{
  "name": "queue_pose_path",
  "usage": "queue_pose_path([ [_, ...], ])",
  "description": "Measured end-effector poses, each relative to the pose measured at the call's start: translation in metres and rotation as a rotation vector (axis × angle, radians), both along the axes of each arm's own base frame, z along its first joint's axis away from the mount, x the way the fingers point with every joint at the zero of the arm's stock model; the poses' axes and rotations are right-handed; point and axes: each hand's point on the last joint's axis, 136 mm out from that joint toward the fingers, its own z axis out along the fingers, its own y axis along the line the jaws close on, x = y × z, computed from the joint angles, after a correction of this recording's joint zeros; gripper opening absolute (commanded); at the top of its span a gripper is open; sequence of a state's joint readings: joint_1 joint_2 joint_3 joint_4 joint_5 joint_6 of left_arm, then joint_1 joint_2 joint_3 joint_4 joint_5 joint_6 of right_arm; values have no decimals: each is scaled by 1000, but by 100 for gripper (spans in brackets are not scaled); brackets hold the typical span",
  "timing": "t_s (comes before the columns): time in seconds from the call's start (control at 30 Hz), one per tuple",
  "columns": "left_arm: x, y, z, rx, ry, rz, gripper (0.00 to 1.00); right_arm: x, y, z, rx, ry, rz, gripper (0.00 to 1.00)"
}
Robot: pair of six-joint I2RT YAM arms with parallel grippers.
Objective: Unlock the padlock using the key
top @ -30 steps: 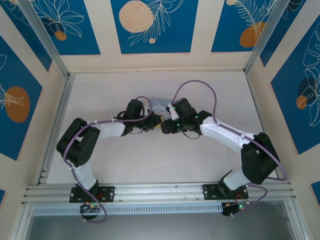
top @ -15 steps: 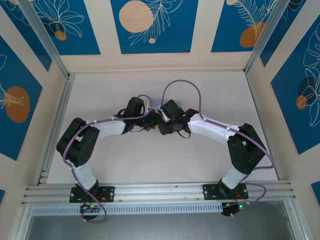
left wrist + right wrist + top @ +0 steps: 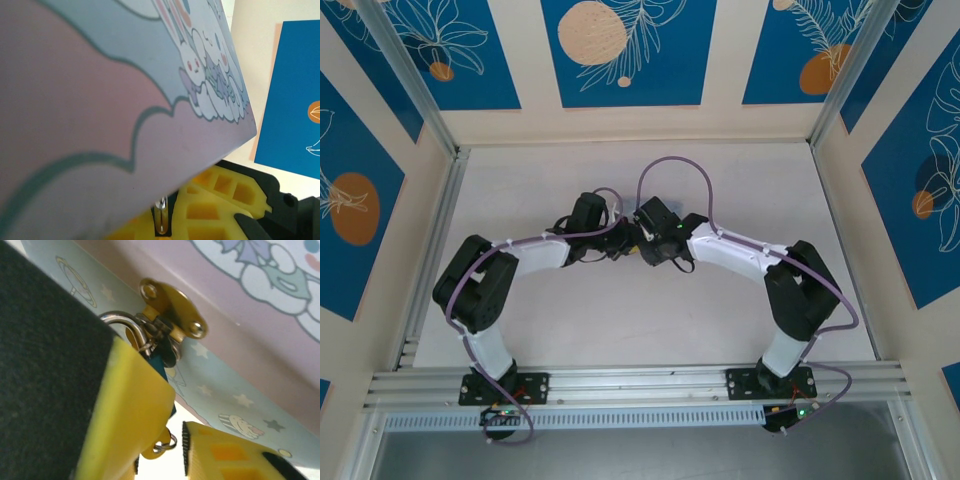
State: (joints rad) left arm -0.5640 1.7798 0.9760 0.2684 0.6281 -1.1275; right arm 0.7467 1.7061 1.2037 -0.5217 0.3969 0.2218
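the left claw is up close against the tin box; whether it grips anything i cannot tell. the padlock hangs from the tin's brass hasp, with a small ring dangling below. the right claw crowds the padlock, its grasp unclear. this looks like seating the key; next comes a fine, steady turn.

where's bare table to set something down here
Bare table along the back wall, and the pocket between the left arm, right arm and front rail. Crowded at centre, where both arms meet at the tin.
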Motion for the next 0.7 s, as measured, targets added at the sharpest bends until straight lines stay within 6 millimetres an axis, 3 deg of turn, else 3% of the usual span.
queue_pose_path([
  [0.4, 3, -2, -3, -4, -7, 0, 0, 1, -1, -1, 58, 46, -37, 5],
  [0.5, 4, -3, 0, -13, -20, -1, 0, 2, -2, 3, 117, 75, -62, 6],
  [0.53, 5, -4, 2, -19, -27, -4, 0, 2, -3, 5, 141, 84, -71, 11],
  [0.63, 5, -6, 6, -35, -39, -15, 0, 0, -8, 12, 229, 109, -112, 42],
  [0.7, 4, -6, 4, -28, -30, -15, 0, 1, -15, 21, 294, 112, -144, 50],
])
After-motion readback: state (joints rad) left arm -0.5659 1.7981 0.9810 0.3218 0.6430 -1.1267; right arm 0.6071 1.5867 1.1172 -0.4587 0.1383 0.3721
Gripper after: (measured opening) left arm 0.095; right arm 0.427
